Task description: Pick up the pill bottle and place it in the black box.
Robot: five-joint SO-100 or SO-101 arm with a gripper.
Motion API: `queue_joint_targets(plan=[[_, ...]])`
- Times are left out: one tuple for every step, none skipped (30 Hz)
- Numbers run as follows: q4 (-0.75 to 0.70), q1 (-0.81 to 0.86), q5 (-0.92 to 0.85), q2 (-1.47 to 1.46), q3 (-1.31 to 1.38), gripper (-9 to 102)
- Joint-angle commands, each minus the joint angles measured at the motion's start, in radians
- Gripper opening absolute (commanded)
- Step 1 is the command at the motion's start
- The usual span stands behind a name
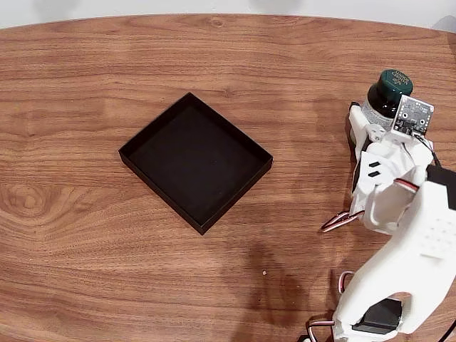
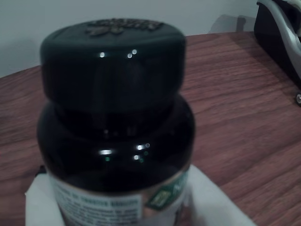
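Fixed view: the small dark glass pill bottle with dark-green embossed cap [image 1: 385, 91] stands at the upper right of the frame, on the brown wood-grain desk [image 1: 85, 71]. The white hand [image 1: 377, 122] is at the bottle; its fingers grip it. The shallow square matte-black box [image 1: 196, 161] lies centre-left, well apart. Wrist view: the bottle [image 2: 113, 117] stands upright.

A wooden table [image 1: 107, 235] with a warm brown, strongly figured grain and a curved far edge is seen in the fixed view, and a knot is visible near its left side. Beyond that edge a strip of pale, plain wall [image 1: 214, 6] is shown. In the wrist view the wall is rendered as dull grey-white.
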State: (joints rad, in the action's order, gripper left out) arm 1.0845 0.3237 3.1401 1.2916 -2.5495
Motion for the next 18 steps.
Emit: queue_joint_targets(plan=[[-0.021, -0.038, 0.000, 0.189, -0.041, 14], [-0.032, -0.048, 0.000, 0.221, -0.058, 14], [-0.040, -0.060, 0.000, 0.252, -0.077, 14], [-0.048, -0.071, 0.000, 0.284, -0.097, 14], [-0.054, -0.083, 0.000, 0.316, -0.118, 14], [-0.057, -0.095, 0.000, 0.348, -0.138, 14], [-0.060, -0.106, 0.000, 0.380, -0.160, 14], [-0.063, -0.117, 0.000, 0.413, -0.181, 14], [-0.067, -0.129, -0.003, 0.446, -0.202, 14], [-0.069, -0.140, -0.003, 0.479, -0.224, 14], [-0.071, -0.150, -0.008, 0.511, -0.244, 14], [-0.072, -0.161, -0.011, 0.541, -0.262, 14], [-0.077, -0.173, -0.015, 0.574, -0.279, 14], [-0.083, -0.186, -0.020, 0.603, -0.295, 14], [-0.091, -0.201, -0.023, 0.632, -0.308, 14], [-0.103, -0.215, -0.026, 0.663, -0.321, 14], [-0.115, -0.230, -0.028, 0.689, -0.333, 14], [-0.124, -0.245, -0.029, 0.715, -0.345, 14]])
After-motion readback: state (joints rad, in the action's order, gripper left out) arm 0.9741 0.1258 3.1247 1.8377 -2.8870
